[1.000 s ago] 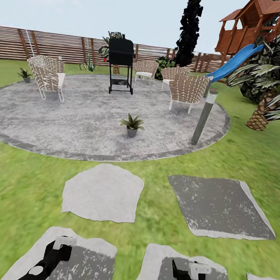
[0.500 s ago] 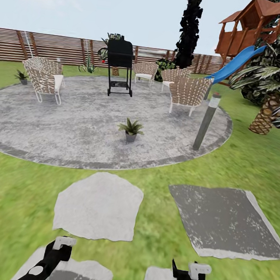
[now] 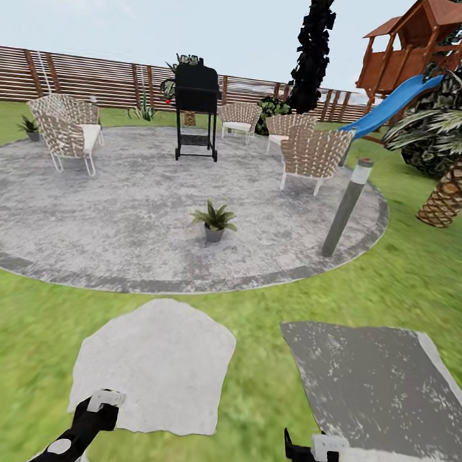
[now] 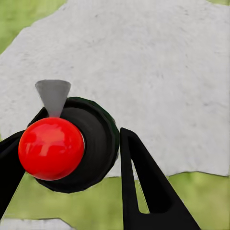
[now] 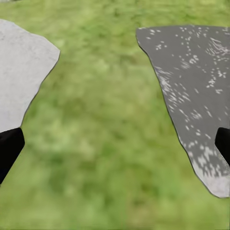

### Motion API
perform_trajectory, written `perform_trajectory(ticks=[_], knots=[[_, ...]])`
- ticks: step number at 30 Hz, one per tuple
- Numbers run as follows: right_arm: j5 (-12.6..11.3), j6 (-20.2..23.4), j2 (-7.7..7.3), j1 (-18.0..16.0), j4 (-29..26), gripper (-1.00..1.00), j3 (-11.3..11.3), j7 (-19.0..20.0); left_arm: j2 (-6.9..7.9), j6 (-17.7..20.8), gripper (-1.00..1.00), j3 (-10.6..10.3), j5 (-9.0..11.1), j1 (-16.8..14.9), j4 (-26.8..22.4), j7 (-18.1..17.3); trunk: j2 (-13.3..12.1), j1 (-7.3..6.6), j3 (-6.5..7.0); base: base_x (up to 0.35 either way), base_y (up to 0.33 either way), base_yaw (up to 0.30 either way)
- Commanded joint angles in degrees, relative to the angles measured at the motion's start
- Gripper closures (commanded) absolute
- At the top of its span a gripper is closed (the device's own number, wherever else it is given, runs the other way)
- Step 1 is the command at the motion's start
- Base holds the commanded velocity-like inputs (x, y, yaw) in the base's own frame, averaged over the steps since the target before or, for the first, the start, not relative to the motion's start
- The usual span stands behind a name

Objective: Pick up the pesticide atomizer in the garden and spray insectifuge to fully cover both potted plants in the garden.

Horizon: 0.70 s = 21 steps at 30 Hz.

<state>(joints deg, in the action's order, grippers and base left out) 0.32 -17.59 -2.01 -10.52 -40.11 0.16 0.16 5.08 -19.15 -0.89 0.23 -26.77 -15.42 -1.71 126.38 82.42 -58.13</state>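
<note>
Grey-potted, spiky-leaf potted plants: one (image 3: 215, 220) mid-patio, another (image 3: 29, 127) beside the left wicker chair (image 3: 68, 137). Our left gripper (image 4: 72, 158) clamps a red-balled black object (image 4: 52, 147); our right gripper (image 5: 115, 148) hangs spread over grass.

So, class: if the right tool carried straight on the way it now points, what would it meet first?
Most likely the lawn: the right tool points down at bare grass between the pale slab and the darker slab, though depth is uncertain.

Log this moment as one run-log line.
phase: driving toward patio | left gripper: holding red-topped object | right gripper: open | nearest potted plant: ahead
</note>
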Motion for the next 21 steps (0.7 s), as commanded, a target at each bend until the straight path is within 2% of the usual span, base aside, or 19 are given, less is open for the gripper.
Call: perform_trajectory(ticks=[1,21], knots=[[0.03,-0.17,-0.01,-0.02,0.03,-1.0,0.02,0.02,0.02,-0.18,1.0,-0.07,0.03,-0.03,0.04,-0.13,0.01,0.03,-0.05,0.338,0.0,0.0],[0.03,-0.17,0.04,-0.02,0.03,-1.0,0.02,0.02,0.02,-0.18,1.0,-0.07,0.03,-0.03,0.04,-0.13,0.01,0.03,-0.05,0.339,0.0,0.0]])
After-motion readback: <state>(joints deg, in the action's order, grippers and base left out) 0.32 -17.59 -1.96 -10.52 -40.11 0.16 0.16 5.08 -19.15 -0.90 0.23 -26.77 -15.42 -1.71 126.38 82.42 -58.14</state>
